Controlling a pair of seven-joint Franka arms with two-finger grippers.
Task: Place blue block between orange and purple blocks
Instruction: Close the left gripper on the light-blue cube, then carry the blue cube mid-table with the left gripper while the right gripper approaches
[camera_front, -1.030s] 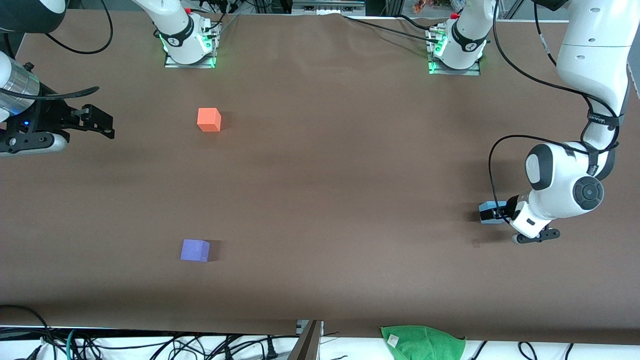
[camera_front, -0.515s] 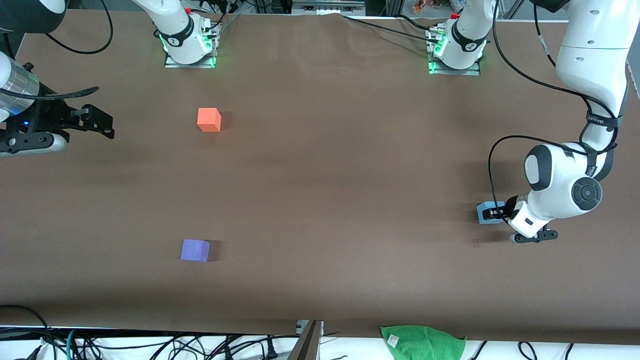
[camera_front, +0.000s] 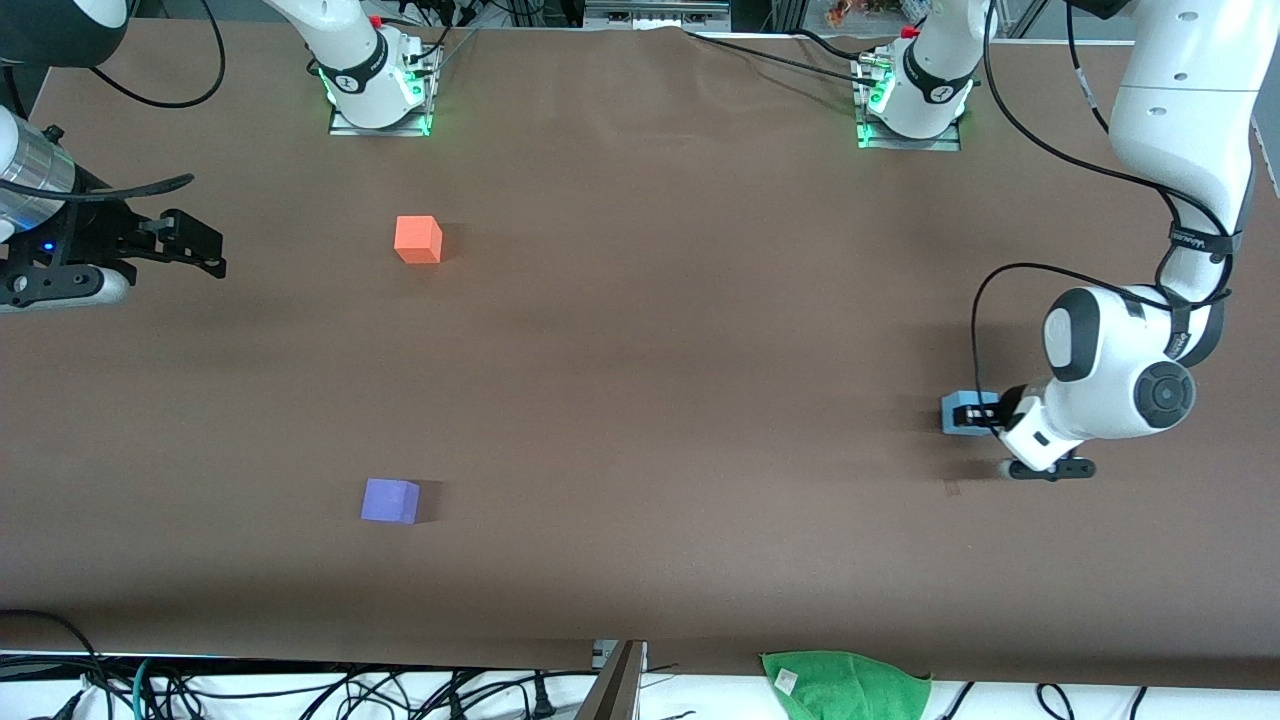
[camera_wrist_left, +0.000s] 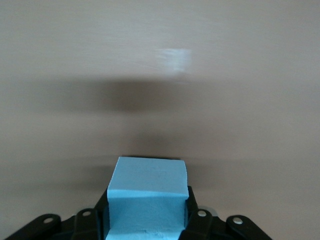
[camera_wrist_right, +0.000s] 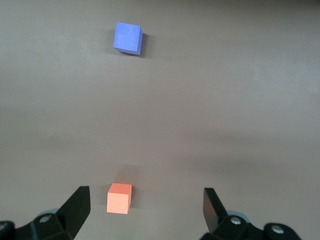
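The left tool is gripping the blue block above the desk, well apart from the orange block; the right tool is waiting, spread wide.

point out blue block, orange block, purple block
blue block (camera_wrist_left: 146, 200): left wrist view, its top face, between the fingers.
orange block (camera_front: 417, 239): front view, middle of the cube.
purple block (camera_front: 389, 500): front view, middle of the cube.
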